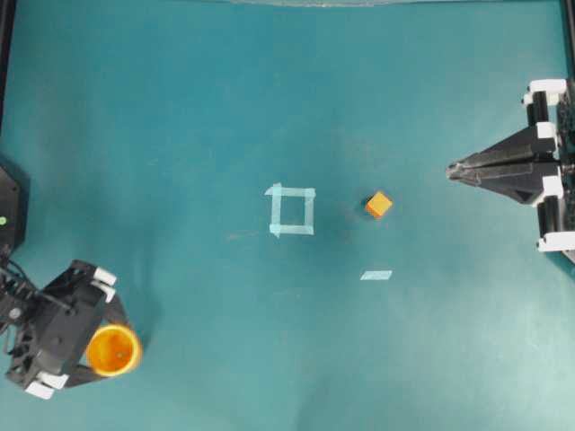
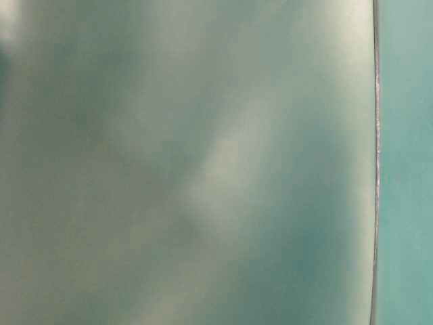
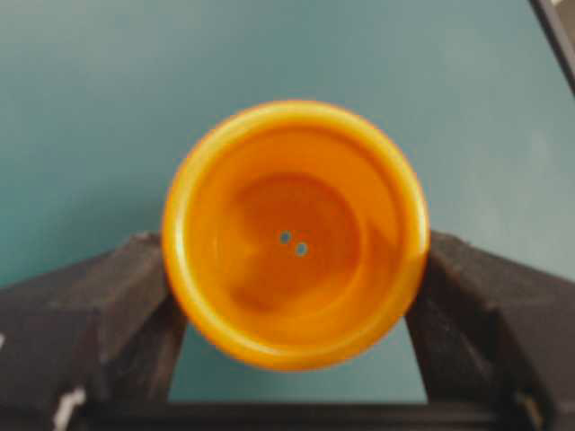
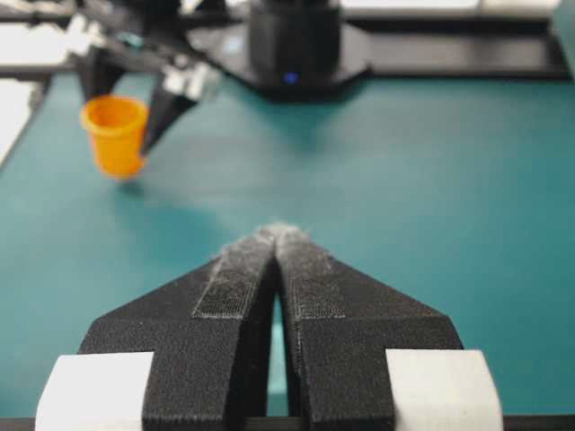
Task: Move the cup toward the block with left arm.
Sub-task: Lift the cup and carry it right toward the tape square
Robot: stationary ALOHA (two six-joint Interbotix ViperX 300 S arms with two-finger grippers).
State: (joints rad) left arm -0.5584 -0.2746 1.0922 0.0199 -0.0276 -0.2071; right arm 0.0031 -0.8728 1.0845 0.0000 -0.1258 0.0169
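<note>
Left black gripper with white finger pads (image 1: 106, 334) has its jaws spread wide around the small round orange plastic cup with the yellow rim (image 1: 113, 349), one black finger (image 3: 108, 296) pressed to each side of the cup wall. In the left wrist view the cup (image 3: 295, 235) fills the middle of the picture, mouth facing the camera, two tiny holes showing in its bottom, clamped between the two fingers. From the right wrist camera the same cup (image 4: 115, 135) hangs upright in that grip, its base clear of the teal table cover (image 4: 431, 180) with a dark shadow beneath it.

Taking the cup as the mark: the square outline of pale tape strips (image 1: 291, 210) lies well apart from it, up and to the right in the overhead view. Just beyond that square, farther from the cup, sits the tiny orange cube with the lighter top face (image 1: 378, 205), alone on the cover. A single short pale tape strip (image 1: 376, 275) lies near the cube, on the side toward the bottom of the picture.

Farthest from the cup, at the right edge, the right black pointed gripper with white clamps (image 1: 452, 168) has its tips drawn together, holding nothing; the right wrist view shows its two fingers (image 4: 234, 287) meeting at the front.

The table-level view is a blurred grey-green wash; nothing can be made out there.
</note>
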